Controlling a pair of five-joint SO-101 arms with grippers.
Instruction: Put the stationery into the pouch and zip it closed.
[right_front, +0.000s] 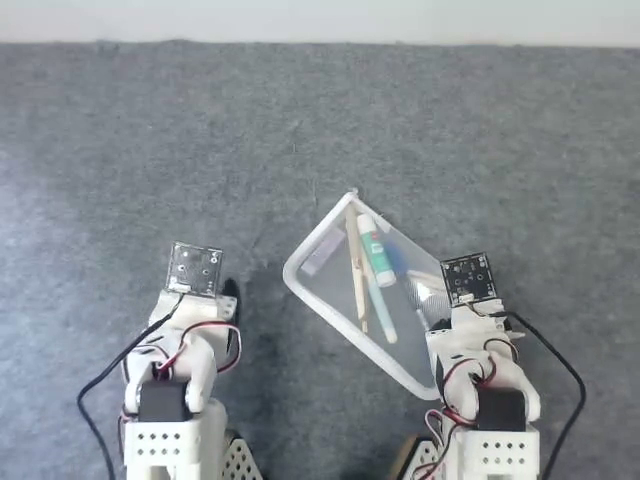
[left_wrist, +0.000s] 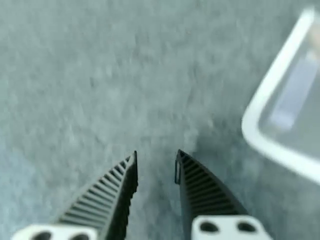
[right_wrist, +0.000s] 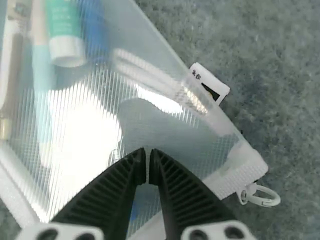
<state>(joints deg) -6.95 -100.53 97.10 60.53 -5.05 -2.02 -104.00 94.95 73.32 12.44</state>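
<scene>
Grey felt mat (right_front: 150, 140) right across the table, and over on the left the left gripper (left_wrist: 156, 155) hangs low above bare mat, fingers parted by a modest gap and nothing between them. From the high view it (right_front: 228, 293) sits just beside the pouch's rounded corner, apart from it, not touching.

On to the middle: the pouch (right_front: 297, 272) lies flat and slantwise on the mat, clear ribbed plastic with a white border. Inside it, a pale wooden pencil (right_front: 355, 275), a white tube with a green label (right_front: 375, 262) and something blue (right_front: 392, 262), all side by side.

And on the right, the right gripper (right_wrist: 148, 152) is down on the pouch's (right_wrist: 90, 135) near end, fingers drawn in to the thinnest slit, tips against the clear film. Whether any film is caught between them, I can't tell. A white tag (right_wrist: 207, 85) sticks out from the pouch's edge, and the zip pull's ring (right_wrist: 260, 196) lies on the mat at the corner.
</scene>
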